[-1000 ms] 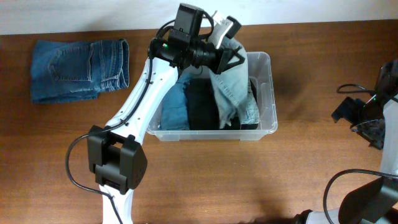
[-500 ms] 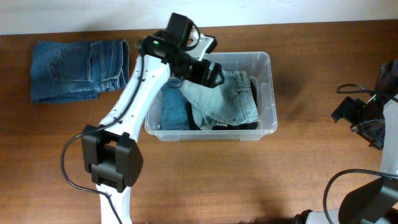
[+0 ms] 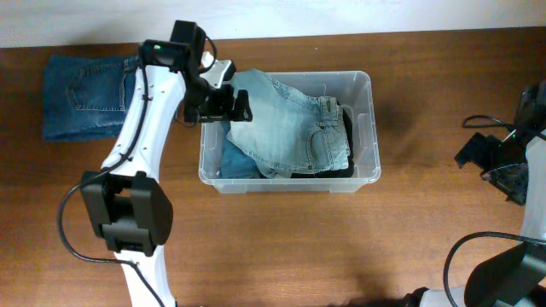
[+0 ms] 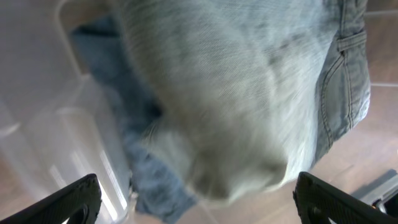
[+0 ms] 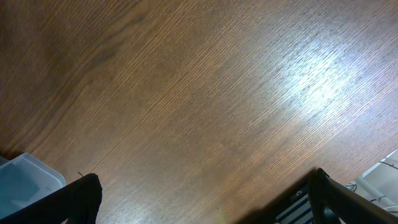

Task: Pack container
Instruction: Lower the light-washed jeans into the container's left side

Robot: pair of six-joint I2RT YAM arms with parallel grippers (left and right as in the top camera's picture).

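Just dropped pale jeans (image 3: 294, 128) into the container (image 3: 365, 94) at table centre, atop other clothes. Left gripper (image 3: 237, 104) now wide open, empty, beside its left rim; right gripper (image 5: 202, 208) wide open, idle. Likely next: dark jeans (image 3: 85, 94) at far left.

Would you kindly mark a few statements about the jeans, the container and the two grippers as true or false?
1. The light jeans lie in the container. True.
2. The left gripper is shut on the light jeans. False: it is open and holds nothing, by the container's left edge.
3. Folded dark jeans lie on the table, left of the container. True.
4. The right gripper is above the container. False: it is open over bare table, far to the right.
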